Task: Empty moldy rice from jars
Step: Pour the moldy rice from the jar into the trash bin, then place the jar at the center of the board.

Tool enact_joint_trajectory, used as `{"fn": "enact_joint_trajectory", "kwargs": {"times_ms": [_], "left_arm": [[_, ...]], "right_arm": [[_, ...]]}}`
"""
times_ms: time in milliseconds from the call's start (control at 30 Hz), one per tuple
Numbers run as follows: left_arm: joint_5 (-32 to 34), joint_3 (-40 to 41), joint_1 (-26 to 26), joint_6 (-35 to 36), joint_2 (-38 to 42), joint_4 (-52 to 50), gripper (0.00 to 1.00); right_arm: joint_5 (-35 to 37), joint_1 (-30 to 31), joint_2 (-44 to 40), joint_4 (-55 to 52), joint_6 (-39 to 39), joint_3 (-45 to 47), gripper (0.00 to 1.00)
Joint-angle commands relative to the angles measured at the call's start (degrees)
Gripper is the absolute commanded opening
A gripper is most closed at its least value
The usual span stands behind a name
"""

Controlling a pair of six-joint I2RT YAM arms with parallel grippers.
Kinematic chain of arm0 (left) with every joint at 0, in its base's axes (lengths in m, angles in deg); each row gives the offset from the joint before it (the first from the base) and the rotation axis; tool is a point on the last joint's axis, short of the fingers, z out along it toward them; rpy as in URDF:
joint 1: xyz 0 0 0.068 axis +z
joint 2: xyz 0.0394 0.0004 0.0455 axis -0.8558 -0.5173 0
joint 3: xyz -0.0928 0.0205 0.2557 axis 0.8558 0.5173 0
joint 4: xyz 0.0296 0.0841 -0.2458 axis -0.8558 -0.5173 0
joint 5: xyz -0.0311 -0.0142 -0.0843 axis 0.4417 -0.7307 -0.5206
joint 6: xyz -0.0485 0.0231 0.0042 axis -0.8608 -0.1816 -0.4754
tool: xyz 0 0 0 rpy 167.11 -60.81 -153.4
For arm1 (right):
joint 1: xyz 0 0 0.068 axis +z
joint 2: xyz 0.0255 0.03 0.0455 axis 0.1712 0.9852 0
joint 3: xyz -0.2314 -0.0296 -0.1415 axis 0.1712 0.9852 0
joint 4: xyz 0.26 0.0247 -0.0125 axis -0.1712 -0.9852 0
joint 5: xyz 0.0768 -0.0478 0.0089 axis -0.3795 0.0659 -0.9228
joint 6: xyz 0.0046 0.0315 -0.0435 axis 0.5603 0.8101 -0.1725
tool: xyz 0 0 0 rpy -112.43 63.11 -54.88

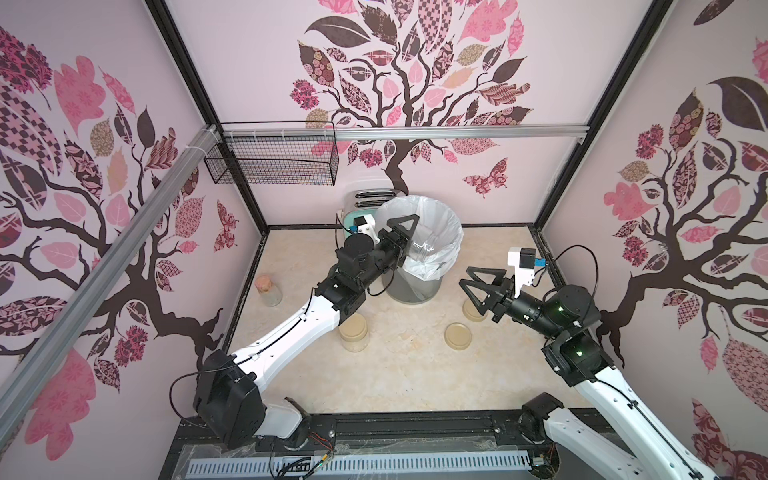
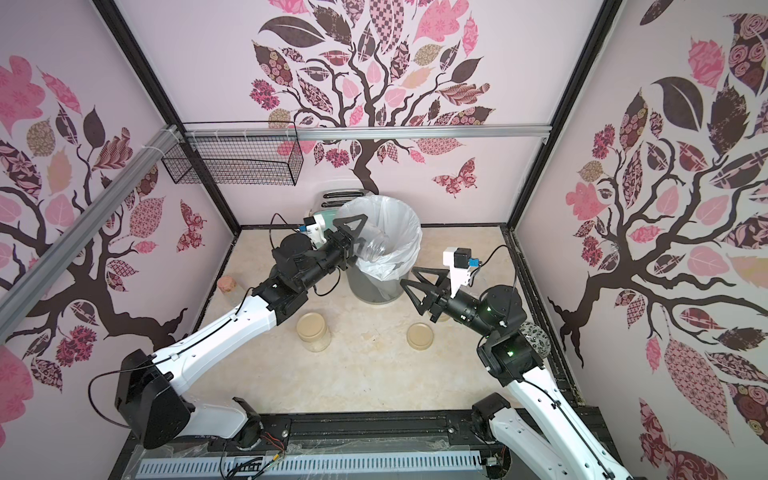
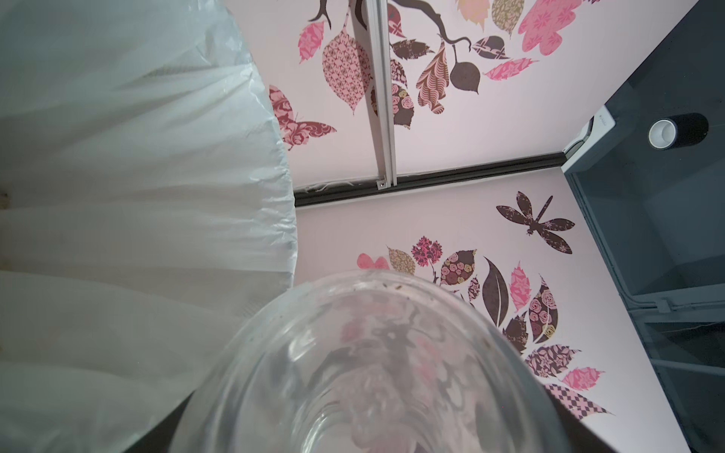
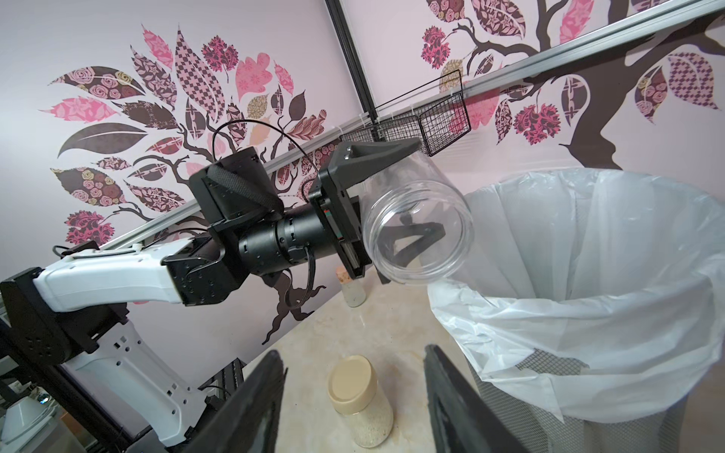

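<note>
The left pincer (image 4: 421, 188) is clamped across the body of an open glass jar (image 4: 451, 204), tipped on its side over the near edge of the lined trash bin (image 4: 588, 274). Its glass looks clear of moldy rice (whether grains lie in the bin is hidden). The right pincer (image 1: 464, 277) hangs with its jaws apart and nothing between them, above a partly hidden loose lid (image 1: 471, 313). Another loose lid (image 1: 458, 335) lies on the desk (image 1: 407, 374), and a closed jar (image 4: 361, 408) with rice (image 4: 370, 427) inside stands by the left arm. The risks, as I judge them: smooth glass could slip from the grip into the bin; the jar's lip could snag the loose liner on withdrawal; and a careless descent could knock aside the lid beneath the right pincer.
</note>
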Motion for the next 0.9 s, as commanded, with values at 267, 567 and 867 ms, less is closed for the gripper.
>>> {"fn": "enact_joint_trajectory", "kwargs": {"times_ms": [267,567,867], "left_arm": [[3.01,-0.32,-4.83,-4.1,-0.64,10.35,0.62],[2.68,-2.09,-7.48,-4.54,-3.86,11.27,0.62],[2.08,-3.66,-9.18,-4.25,-5.63,11.61,0.62]], "right_arm": [[-0.79,-0.1,4.74,8.03,3.66,-1.83,0.56],[-1.59,-0.11,6.26,10.49,5.09,-2.17,0.55],[-1.37,-0.09,7.65,10.11,5.08,-2.28,0.53]]}}
